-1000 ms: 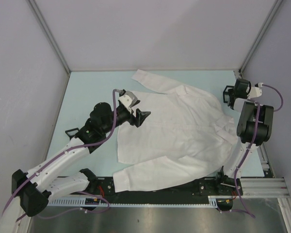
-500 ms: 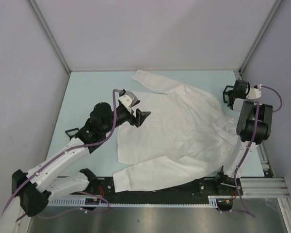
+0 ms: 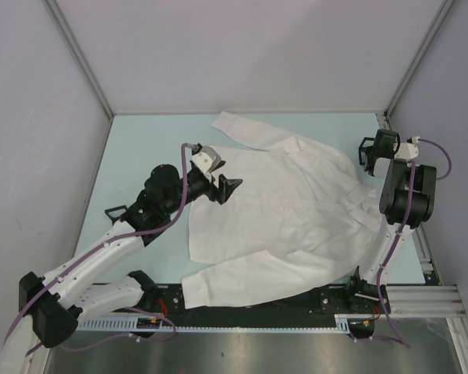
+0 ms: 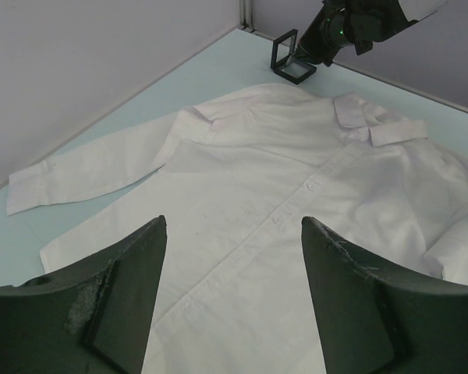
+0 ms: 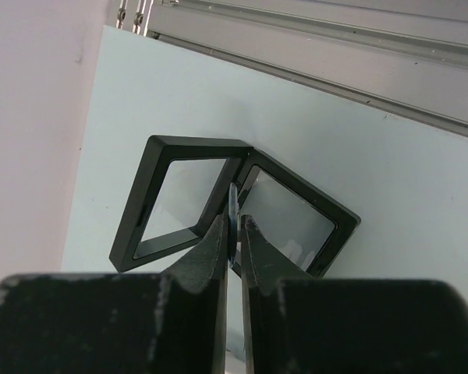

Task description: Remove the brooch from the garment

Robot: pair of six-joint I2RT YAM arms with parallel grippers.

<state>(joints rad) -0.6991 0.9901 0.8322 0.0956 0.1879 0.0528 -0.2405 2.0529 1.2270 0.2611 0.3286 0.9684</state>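
Left claw (image 3: 229,188): spread wide and holding nothing. It hangs over the left edge of the shirt, near the hem, and I can't see it touching the cloth.

Shirt (image 3: 296,210): lying flat on the table (image 3: 140,148), front up and buttoned. One sleeve runs out toward the back wall and the other lies along the near edge. From the left wrist view, the collar (image 4: 374,125) and the placket (image 4: 308,187) look bare, with nothing pinned to them that I can make out.

Right claw (image 5: 234,226): out at the far right corner, past the collar and off the shirt. Its fingers are pressed nearly together on a thin grey sliver.

Brooch (image 5: 232,204): I take that sliver to be it, seen edge-on, but it is too slim for me to be sure. It sits between the right fingertips, directly over the hinge of the box.

Box (image 5: 199,142): a small black case on the bare table, opened out so one clear-windowed half lies flat and the other stands up. Nothing lies in either half as far as I can see.

Step in hand: if I've read the sliver right, the pin is already off the cloth and this is the putting-away.

Next move: the right claw should shift off the hinge line to the flat half, go low and then let go, so the piece lands on the window and not on the rim. The left claw only needs to stay clear.
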